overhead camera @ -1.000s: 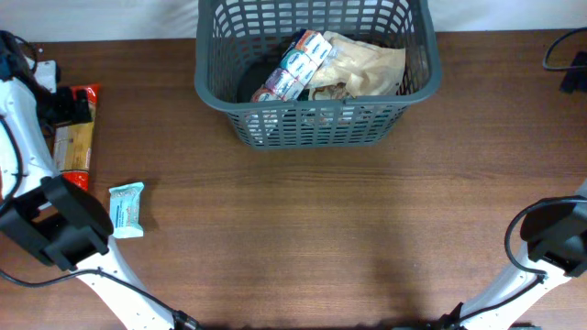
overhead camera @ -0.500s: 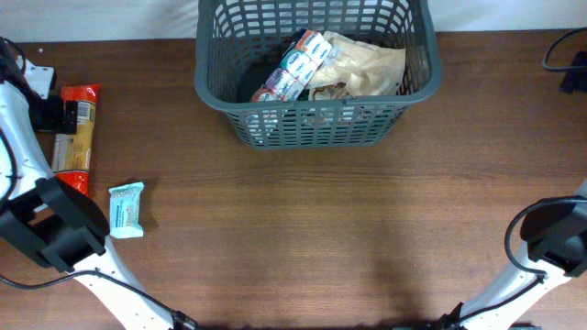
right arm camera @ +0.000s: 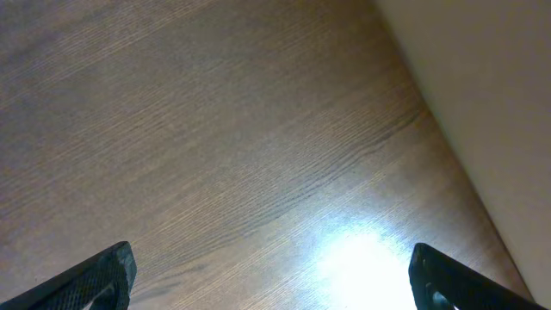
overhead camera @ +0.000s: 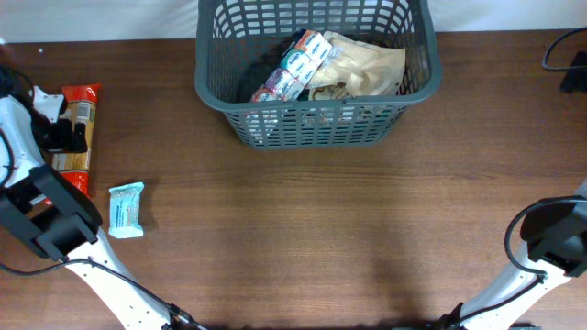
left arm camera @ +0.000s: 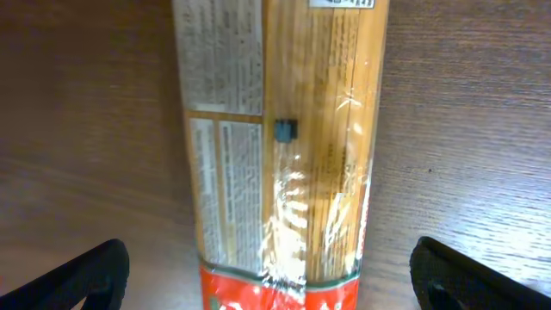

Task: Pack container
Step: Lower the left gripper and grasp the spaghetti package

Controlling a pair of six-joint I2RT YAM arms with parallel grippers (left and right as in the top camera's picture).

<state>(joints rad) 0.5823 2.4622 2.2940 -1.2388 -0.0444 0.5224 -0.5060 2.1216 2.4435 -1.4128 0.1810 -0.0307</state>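
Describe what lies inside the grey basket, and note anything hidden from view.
Inside the basket lie a red, white and teal multipack and a crinkled tan bag, touching. Anything beneath them, and the floor near the front wall, is hidden.

Even top light; wrist views soft, some glare.
From overhead I get the table (overhead camera: 321, 229) evenly lit and sharp, with a soft shadow at the foot of the container (overhead camera: 316, 128). Left wrist view is blurry close up, with sheen on the pasta packet (left arm camera: 284, 172) wrap. Right wrist view has a white glare patch on the wood; fingertips (right arm camera: 95, 275) are dark and out of focus.
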